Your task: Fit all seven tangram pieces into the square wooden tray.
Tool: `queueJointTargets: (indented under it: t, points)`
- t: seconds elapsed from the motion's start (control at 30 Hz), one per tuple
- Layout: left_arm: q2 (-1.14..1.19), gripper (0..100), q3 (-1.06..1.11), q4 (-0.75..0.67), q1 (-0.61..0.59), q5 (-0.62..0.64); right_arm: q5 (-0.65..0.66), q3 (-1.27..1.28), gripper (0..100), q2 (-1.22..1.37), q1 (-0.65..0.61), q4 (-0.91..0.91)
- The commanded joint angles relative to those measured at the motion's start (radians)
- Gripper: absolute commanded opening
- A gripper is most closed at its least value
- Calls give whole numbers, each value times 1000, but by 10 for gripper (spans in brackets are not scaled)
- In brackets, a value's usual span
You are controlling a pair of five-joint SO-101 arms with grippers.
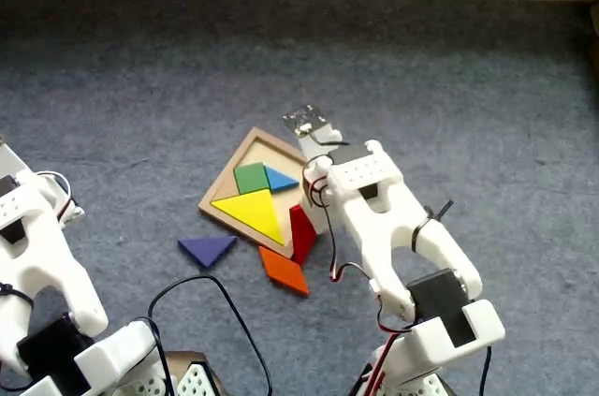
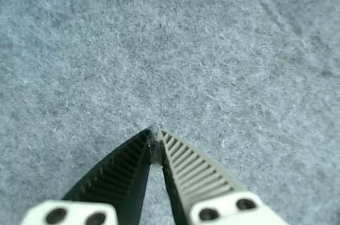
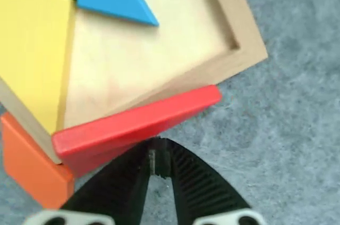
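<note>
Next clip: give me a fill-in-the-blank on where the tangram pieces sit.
The tray holds ____ pieces. The purple triangle lies on the ____, apart from the tray. The piece tilted against the tray's rim, just ahead of the right claw, is ____.
Missing: three; carpet; red.

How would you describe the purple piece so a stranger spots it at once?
Find the square wooden tray on the grey carpet. In the high view, below and left of it, lies the purple triangle. Unlike the orange piece and red piece crowding the tray's edge, it touches nothing.
</note>
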Motion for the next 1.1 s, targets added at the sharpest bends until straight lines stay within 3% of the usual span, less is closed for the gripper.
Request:
queueJointTargets:
  t: [0.0,0.57,0.77,1.07]
  points:
    - [-33,11,-5,-14,28,-8,-12,-87,5,-13,-35,5]
    - [-33,11,-5,-14,28,-8,-61,-194,5,-13,-134,94]
    - [-33,11,-5,-15,28,-8,-61,-191,5,44,-176,-1]
    - [-33,11,-5,-15,28,-8,-61,-266,5,214,-53,-35]
